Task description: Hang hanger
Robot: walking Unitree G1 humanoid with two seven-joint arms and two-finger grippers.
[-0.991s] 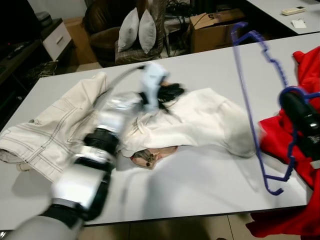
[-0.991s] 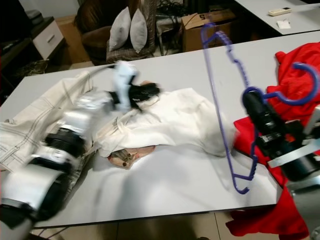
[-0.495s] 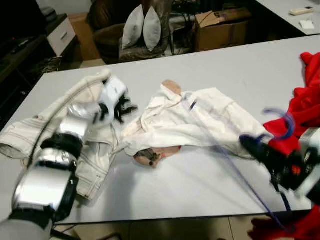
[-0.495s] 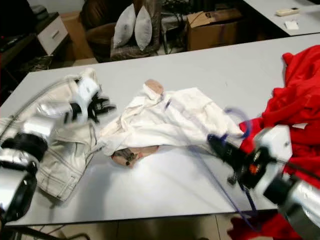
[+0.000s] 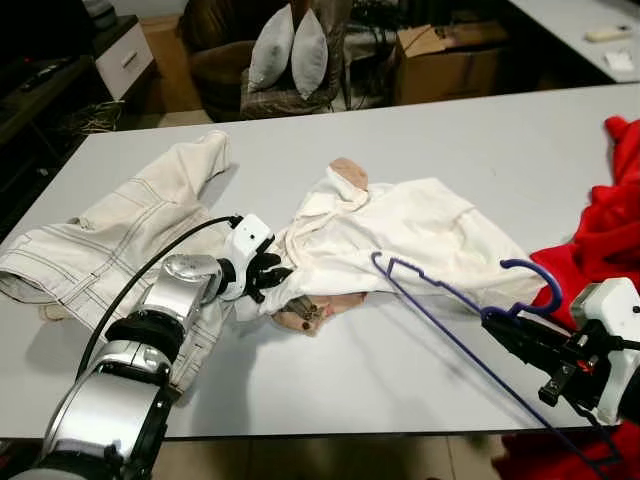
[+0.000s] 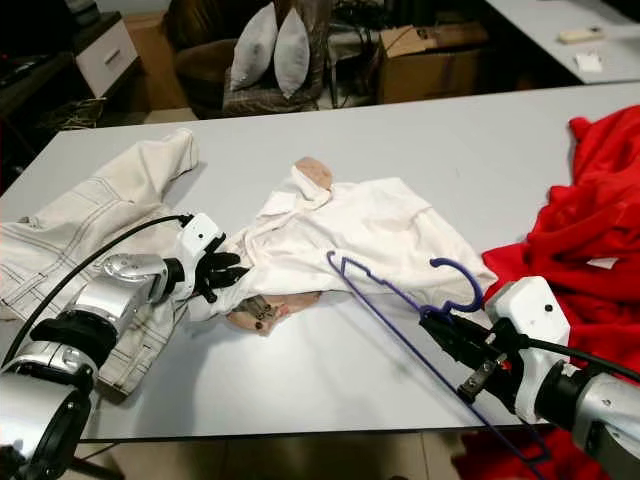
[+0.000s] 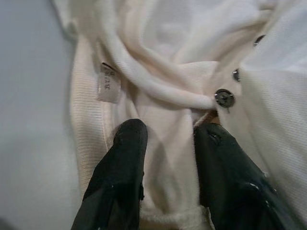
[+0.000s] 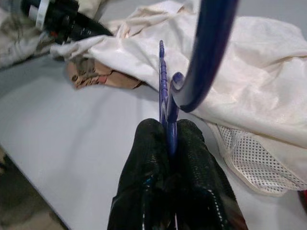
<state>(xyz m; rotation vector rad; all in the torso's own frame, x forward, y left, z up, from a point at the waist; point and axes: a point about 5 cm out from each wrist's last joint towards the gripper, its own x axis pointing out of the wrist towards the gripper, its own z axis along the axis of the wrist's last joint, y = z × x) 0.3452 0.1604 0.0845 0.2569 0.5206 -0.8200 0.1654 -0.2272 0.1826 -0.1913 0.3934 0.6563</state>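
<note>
Blue plastic hanger (image 6: 400,300) with a curled hook and notched shoulders slants low over the white table (image 6: 330,390), clamped at its neck by the right gripper (image 8: 169,143). The left gripper (image 7: 168,139) is open over the cream buttoned shirt (image 6: 370,235) (its small sewn label (image 7: 109,84) is unreadable).

The hanger (image 6: 400,300) clamped in the right pincer (image 6: 442,328) is deep blue-violet, against that pincer's black fingers (image 8: 148,158). Just beyond it lies a cream-white shirt (image 5: 400,235) with a white mesh lining (image 8: 249,158) and dark metallic buttons (image 7: 224,97); a tan-brown patch (image 5: 300,312) shows under its hem. The left pincer (image 5: 272,275) is black too, open around cream cloth. Beside that arm lie off-white trousers (image 5: 110,235) with dark stitching. A bright red garment (image 6: 590,220) lies beside the right pincer. The tabletop (image 5: 480,120) is pale grey.
</note>
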